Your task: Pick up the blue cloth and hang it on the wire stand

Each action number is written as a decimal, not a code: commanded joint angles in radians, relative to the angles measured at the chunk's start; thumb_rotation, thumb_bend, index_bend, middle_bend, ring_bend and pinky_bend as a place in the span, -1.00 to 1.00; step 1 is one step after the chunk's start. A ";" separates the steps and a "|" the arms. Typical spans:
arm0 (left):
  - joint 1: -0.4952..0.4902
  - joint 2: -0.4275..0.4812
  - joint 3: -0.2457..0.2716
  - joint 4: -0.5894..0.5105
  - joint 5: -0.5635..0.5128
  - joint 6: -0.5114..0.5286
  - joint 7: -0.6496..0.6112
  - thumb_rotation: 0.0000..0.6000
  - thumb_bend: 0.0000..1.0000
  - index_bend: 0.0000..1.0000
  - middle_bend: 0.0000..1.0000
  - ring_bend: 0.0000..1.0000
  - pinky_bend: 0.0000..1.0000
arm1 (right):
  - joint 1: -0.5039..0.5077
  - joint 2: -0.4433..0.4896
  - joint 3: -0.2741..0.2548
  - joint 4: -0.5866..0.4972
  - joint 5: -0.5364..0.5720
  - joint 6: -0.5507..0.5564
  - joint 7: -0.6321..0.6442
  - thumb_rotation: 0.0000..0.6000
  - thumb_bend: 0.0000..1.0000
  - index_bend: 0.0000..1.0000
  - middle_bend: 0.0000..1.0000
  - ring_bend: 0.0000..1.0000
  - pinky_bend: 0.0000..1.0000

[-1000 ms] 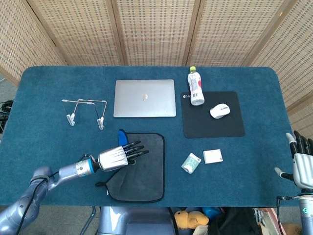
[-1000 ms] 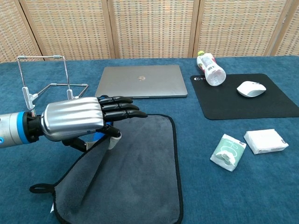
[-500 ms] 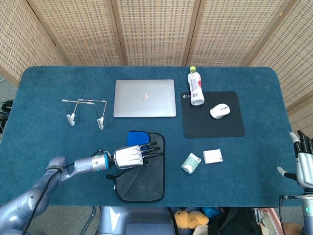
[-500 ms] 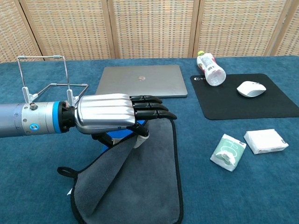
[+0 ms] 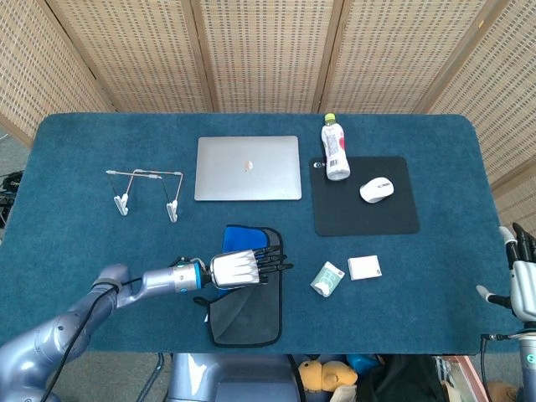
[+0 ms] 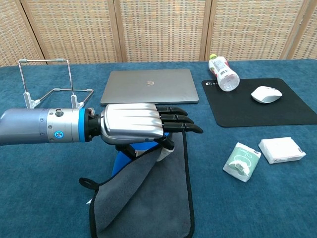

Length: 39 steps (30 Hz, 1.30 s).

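The cloth lies at the table's front edge, grey on top with a blue underside. My left hand is over its middle, fingers stretched flat to the right. It pinches the cloth's left edge against the thumb. In the chest view the hand lifts that edge, so the cloth is folded over and its blue side shows beneath. The wire stand stands empty at the back left, also seen in the chest view. My right hand hangs off the table's right edge, fingers apart, holding nothing.
A closed laptop lies behind the cloth. To its right a bottle and a mouse rest on a black pad. A tissue packet and a white box lie right of the cloth.
My left hand has moved right across the cloth, dragging its left edge along. The cloth has folded narrower and more blue underside shows. The right hand has barely moved.
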 commanded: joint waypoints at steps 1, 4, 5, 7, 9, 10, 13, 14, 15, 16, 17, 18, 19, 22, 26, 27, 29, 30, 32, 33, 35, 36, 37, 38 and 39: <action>-0.012 -0.010 -0.007 0.000 -0.007 -0.026 0.008 1.00 0.20 0.24 -1.00 -1.00 -1.00 | -0.001 0.001 0.000 0.000 0.001 0.001 0.001 1.00 -1.00 -1.00 -1.00 -1.00 -1.00; -0.020 -0.020 -0.013 0.002 -0.013 -0.046 0.013 1.00 0.20 0.23 -1.00 -1.00 -1.00 | -0.001 0.002 0.000 0.000 0.001 0.001 0.003 1.00 -1.00 -1.00 -1.00 -1.00 -1.00; -0.023 -0.026 -0.016 0.004 -0.016 -0.054 0.015 1.00 0.20 0.23 -1.00 -1.00 -1.00 | -0.002 0.003 0.000 0.000 0.002 0.001 0.004 1.00 -1.00 -1.00 -1.00 -1.00 -1.00; -0.027 -0.034 -0.018 0.007 -0.019 -0.063 0.017 1.00 0.20 0.23 -1.00 -1.00 -1.00 | -0.002 0.004 0.001 0.000 0.004 0.001 0.006 1.00 -1.00 -1.00 -1.00 -1.00 -1.00; -0.030 -0.043 -0.018 0.009 -0.021 -0.073 0.016 1.00 0.20 0.22 -1.00 -1.00 -1.00 | -0.003 0.005 0.002 0.000 0.005 0.001 0.007 1.00 -1.00 -1.00 -1.00 -1.00 -1.00; -0.032 -0.046 -0.018 0.011 -0.019 -0.074 0.018 1.00 0.20 0.21 -1.00 -1.00 -1.00 | -0.003 0.005 0.002 0.000 0.006 0.001 0.007 1.00 -1.00 -1.00 -1.00 -1.00 -1.00; -0.035 -0.058 -0.019 0.014 -0.019 -0.076 0.020 1.00 0.18 0.19 -1.00 -1.00 -1.00 | -0.002 0.006 0.003 0.000 0.007 -0.001 0.008 1.00 -1.00 -1.00 -1.00 -1.00 -1.00; -0.036 -0.064 -0.022 0.015 -0.022 -0.077 0.020 1.00 0.18 0.19 -1.00 -1.00 -1.00 | -0.002 0.007 0.003 0.001 0.008 -0.002 0.009 1.00 -1.00 -1.00 -1.00 -1.00 -1.00; -0.037 -0.068 -0.023 0.016 -0.024 -0.079 0.021 1.00 0.18 0.19 -1.00 -1.00 -1.00 | -0.002 0.007 0.003 0.001 0.009 -0.003 0.009 1.00 -1.00 -1.00 -1.00 -1.00 -1.00; -0.038 -0.071 -0.024 0.019 -0.024 -0.082 0.023 1.00 0.18 0.18 -1.00 -1.00 -1.00 | -0.002 0.007 0.003 0.001 0.009 -0.004 0.009 1.00 -1.00 -1.00 -1.00 -1.00 -1.00; -0.040 -0.074 -0.024 0.023 -0.025 -0.088 0.029 1.00 0.17 0.18 -1.00 -1.00 -1.00 | -0.002 0.007 0.003 0.001 0.010 -0.004 0.009 1.00 -1.00 -1.00 -1.00 -1.00 -1.00; -0.041 -0.077 -0.024 0.025 -0.025 -0.092 0.033 1.00 0.16 0.17 -1.00 -1.00 -1.00 | -0.002 0.007 0.002 0.001 0.010 -0.004 0.009 1.00 -1.00 -1.00 -1.00 -1.00 -1.00; -0.041 -0.079 -0.024 0.027 -0.026 -0.096 0.038 1.00 0.14 0.14 -1.00 -1.00 -1.00 | -0.002 0.008 0.002 0.001 0.010 -0.005 0.009 1.00 -1.00 -1.00 -1.00 -1.00 -1.00; -0.040 -0.085 -0.028 0.029 -0.035 -0.115 0.052 1.00 0.09 -0.22 -1.00 -1.00 -1.00 | -0.003 0.008 0.002 0.000 0.010 -0.004 0.009 1.00 -1.00 -1.00 -1.00 -1.00 -1.00; -0.038 -0.084 -0.042 0.014 -0.054 -0.125 0.052 1.00 -0.10 -1.00 -1.00 -1.00 -1.00 | -0.003 0.009 0.002 -0.001 0.010 -0.004 0.010 1.00 -1.00 -1.00 -1.00 -1.00 -1.00; -0.037 -0.082 -0.046 0.008 -0.057 -0.118 0.047 1.00 -0.15 -1.00 -1.00 -1.00 -1.00 | -0.003 0.009 0.002 -0.001 0.010 -0.004 0.010 1.00 -1.00 -1.00 -1.00 -1.00 -1.00; -0.037 -0.074 -0.051 -0.005 -0.059 -0.100 0.037 1.00 -0.23 -1.00 -1.00 -1.00 -1.00 | -0.003 0.010 0.001 -0.002 0.009 -0.004 0.010 1.00 -1.00 -1.00 -1.00 -1.00 -1.00; -0.038 -0.068 -0.054 -0.012 -0.060 -0.091 0.031 1.00 -0.24 -1.00 -1.00 -1.00 -1.00 | -0.003 0.010 0.001 -0.002 0.009 -0.005 0.010 1.00 -1.00 -1.00 -1.00 -1.00 -1.00; -0.041 -0.045 -0.056 -0.035 -0.056 -0.061 0.021 1.00 -0.25 -1.00 -1.00 -1.00 -1.00 | -0.003 0.010 0.000 -0.002 0.008 -0.006 0.010 1.00 -1.00 -1.00 -1.00 -1.00 -1.00; -0.041 -0.030 -0.054 -0.047 -0.051 -0.044 0.018 1.00 -0.25 -1.00 -1.00 -1.00 -1.00 | -0.003 0.010 0.000 -0.002 0.007 -0.006 0.011 1.00 -1.00 -1.00 -1.00 -1.00 -1.00; -0.040 0.008 -0.043 -0.076 -0.038 -0.016 0.016 1.00 -0.25 -1.00 -1.00 -1.00 -1.00 | -0.003 0.010 -0.001 -0.003 0.005 -0.005 0.011 1.00 -1.00 -1.00 -1.00 -1.00 -1.00; -0.038 0.025 -0.039 -0.091 -0.034 -0.006 0.014 1.00 -0.25 -1.00 -1.00 -1.00 -1.00 | -0.003 0.010 -0.002 -0.003 0.005 -0.005 0.012 1.00 -1.00 -1.00 -1.00 -1.00 -1.00; -0.035 0.043 -0.033 -0.107 -0.030 0.005 0.010 1.00 -0.25 -1.00 -1.00 -1.00 -1.00 | -0.003 0.010 -0.002 -0.002 0.004 -0.005 0.012 1.00 -1.00 -1.00 -1.00 -1.00 -1.00; -0.031 0.060 -0.028 -0.124 -0.028 0.012 0.004 1.00 -0.25 -0.98 -1.00 -1.00 -1.00 | -0.003 0.010 -0.003 -0.002 0.004 -0.005 0.012 1.00 -1.00 -1.00 -1.00 -1.00 -1.00; -0.026 0.080 -0.020 -0.143 -0.024 0.019 -0.001 1.00 -0.25 -0.95 -1.00 -1.00 -1.00 | -0.004 0.011 -0.003 -0.003 0.003 -0.006 0.013 1.00 -1.00 -1.00 -1.00 -1.00 -1.00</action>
